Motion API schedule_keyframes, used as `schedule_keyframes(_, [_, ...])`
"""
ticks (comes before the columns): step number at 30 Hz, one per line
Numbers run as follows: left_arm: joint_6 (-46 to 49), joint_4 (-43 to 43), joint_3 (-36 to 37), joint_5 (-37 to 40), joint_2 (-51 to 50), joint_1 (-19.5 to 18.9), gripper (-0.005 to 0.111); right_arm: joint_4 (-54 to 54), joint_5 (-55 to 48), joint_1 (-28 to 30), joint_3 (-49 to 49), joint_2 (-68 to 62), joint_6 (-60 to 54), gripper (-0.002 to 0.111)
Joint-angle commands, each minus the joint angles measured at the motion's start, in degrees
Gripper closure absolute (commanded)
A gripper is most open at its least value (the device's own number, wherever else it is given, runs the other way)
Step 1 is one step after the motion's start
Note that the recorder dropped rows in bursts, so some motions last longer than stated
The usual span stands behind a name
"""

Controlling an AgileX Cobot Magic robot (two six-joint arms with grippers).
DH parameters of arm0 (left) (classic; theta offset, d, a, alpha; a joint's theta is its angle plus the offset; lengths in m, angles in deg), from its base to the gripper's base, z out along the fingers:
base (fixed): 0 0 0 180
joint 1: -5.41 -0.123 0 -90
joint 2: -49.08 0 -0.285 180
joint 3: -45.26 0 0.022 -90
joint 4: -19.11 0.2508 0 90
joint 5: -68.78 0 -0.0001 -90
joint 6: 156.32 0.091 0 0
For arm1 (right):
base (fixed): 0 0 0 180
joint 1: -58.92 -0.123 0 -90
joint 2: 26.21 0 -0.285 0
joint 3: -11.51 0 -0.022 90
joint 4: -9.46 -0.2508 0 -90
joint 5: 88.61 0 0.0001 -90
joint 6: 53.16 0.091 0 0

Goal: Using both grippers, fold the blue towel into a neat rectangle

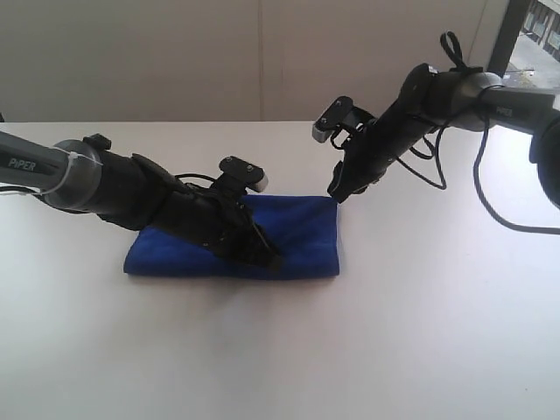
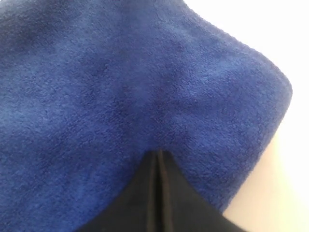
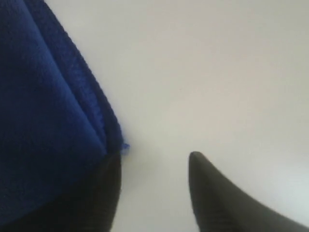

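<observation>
The blue towel lies folded into a flat rectangle on the white table. My left gripper rests on the towel's top near its front edge. In the left wrist view the left gripper has its jaws pressed together, tips against the towel, with a bit of cloth between them. My right gripper hovers at the towel's far right corner. In the right wrist view the right gripper stands open: one finger overlaps the edge of the towel, the other is over bare table, and nothing sits between them.
Black cables loop down from the right arm over the table's right side. A pale wall runs along the table's far edge. The left arm's grey tube reaches in from the left.
</observation>
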Motion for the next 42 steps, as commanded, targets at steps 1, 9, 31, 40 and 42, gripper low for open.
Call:
schedule_keyframes(1, [0.05, 0.13, 0.4, 1.05, -1.06, -0.14, 0.107, 0.06, 0.72, 0.46, 0.12, 1.34, 0.66, 0.048])
schedule_keyframes(9, [0.05, 1.18, -1.33, 0.61, 4.32, -0.24, 0.107, -1.57, -1.16, 0.46, 0.12, 10.31, 4.15, 0.055])
schedule_keyframes(31, [-0.2, 10.4, 0.78, -11.38, 3.13, -13.31, 0.107, -3.9, -9.64, -9.42, -13.37, 11.92, 6.05, 0.108])
schedule_keyframes(40, [1.61, 10.53, 0.68, -15.78, -0.59, -13.31, 0.107, 0.84, -3.36, -9.68, -20.12, 10.2, 8.16, 0.108])
schedule_keyframes(42, [1.61, 10.53, 0.68, -14.55, -0.81, -13.31, 0.107, 1.12, -3.36, -9.68, -20.97, 9.69, 8.16, 0.108])
